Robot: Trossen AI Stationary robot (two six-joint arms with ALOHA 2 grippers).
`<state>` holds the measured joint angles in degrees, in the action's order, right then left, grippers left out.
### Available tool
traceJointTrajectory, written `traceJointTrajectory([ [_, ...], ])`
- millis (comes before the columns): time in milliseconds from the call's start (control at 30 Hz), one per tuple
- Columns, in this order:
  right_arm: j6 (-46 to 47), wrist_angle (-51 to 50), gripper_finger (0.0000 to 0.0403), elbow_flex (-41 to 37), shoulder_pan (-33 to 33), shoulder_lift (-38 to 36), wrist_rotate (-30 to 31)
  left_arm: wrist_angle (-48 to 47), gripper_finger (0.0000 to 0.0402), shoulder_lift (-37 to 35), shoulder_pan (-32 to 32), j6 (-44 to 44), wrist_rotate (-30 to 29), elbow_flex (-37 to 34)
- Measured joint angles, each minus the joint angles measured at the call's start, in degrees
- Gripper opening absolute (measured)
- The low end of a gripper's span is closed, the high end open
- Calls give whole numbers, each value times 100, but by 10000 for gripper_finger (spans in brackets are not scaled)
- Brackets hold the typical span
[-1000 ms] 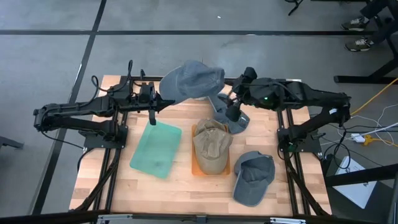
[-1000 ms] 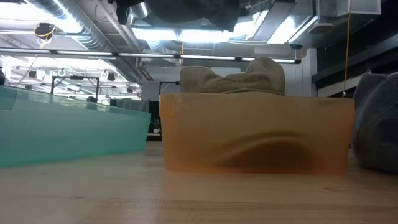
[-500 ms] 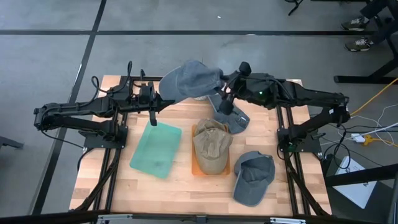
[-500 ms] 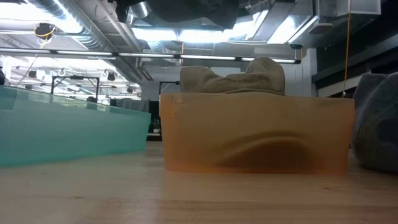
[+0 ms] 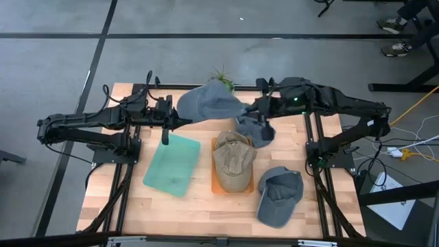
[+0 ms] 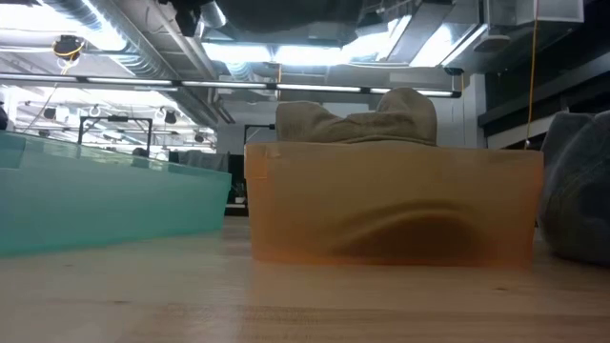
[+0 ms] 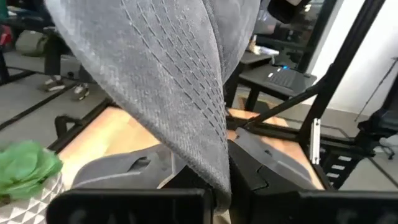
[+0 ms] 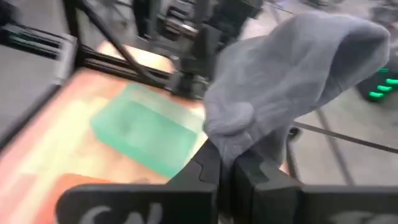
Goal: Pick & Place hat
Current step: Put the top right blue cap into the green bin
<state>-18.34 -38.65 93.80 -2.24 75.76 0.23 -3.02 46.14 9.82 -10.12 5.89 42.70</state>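
A grey hat (image 5: 209, 101) hangs in the air over the table's far middle, between my two grippers. My left gripper (image 5: 177, 122) is shut on its left side and my right gripper (image 5: 248, 108) on its right side. The left wrist view shows the hat's ribbed cloth (image 7: 186, 93) running away from that gripper (image 7: 217, 186). In the right wrist view its crown (image 8: 292, 81) bulges above my right gripper (image 8: 227, 165). A second grey hat (image 5: 255, 129) lies on the table under the right gripper. My left gripper pinches the hat's left edge (image 7: 214, 168) between its two fingers, coming about level from the table's left. The cloth spreads away from the fingers, clear of the table. My right gripper pinches a fold at the hat's right side (image 8: 233, 149) between its two fingers, coming from the table's right and slanting slightly down. The hat is lifted clear.
A tan hat (image 5: 233, 158) fills the orange bin (image 6: 391, 205) at the table's middle. The green bin (image 5: 171, 163) lies to its left. Another grey hat (image 5: 280, 195) rests near the right front. A small green plant (image 5: 221, 75) stands at the far edge.
My right gripper has closed at the held hat's right side, where it now holds the cloth. The held hat has shifted and drawn out between the grippers, uncovering the plant behind it.
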Motion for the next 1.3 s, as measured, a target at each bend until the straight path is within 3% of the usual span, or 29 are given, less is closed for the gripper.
traceJointTrajectory([
  [167,392,-43,12,0,-195,-143,-819,144,10,-98,-2,-9,197,11],
  [533,802,270,108,13,-231,-6,-876,165,11,-81,4,-266,209,-11],
  [733,1280,300,191,15,-262,-186,150,160,12,-103,4,-270,-551,-11],
  [933,2315,303,236,25,-262,-377,1351,187,12,-103,4,3,-1225,-11],
  [1067,2803,7,241,20,-262,-334,1322,193,12,-103,4,222,-1536,-11],
  [1300,3299,-535,226,20,-262,-147,1167,418,12,-103,4,570,-1589,-11],
])
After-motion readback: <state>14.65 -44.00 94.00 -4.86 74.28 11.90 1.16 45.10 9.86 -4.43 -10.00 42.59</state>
